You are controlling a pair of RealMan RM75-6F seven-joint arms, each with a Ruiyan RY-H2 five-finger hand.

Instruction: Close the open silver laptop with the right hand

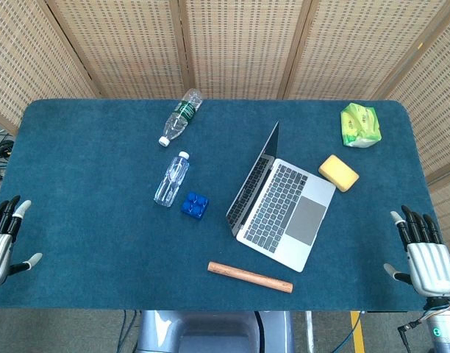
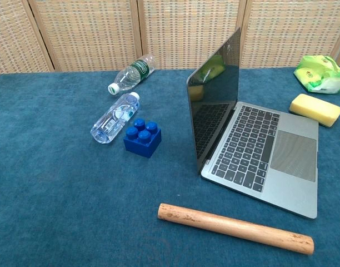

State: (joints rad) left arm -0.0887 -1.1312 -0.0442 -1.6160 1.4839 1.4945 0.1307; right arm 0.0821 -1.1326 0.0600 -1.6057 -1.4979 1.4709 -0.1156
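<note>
Woven cane screens stand behind a table [image 1: 78, 220] covered in teal cloth, where the silver laptop [image 1: 287, 209] sits open right of centre, its screen upright and its keyboard facing the right hand [image 1: 423, 254], which rests empty at the table's right edge with fingers spread. At the opposite edge the left hand [image 1: 3, 235] is likewise empty and spread. Just right of the laptop lies a yellow sponge [image 1: 338, 172], in front of it a wooden dowel [image 1: 249, 277]

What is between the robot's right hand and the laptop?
Nothing: in the head view only bare blue cloth lies between the right hand and the open silver laptop. The yellow sponge sits farther back, off that path.
</note>
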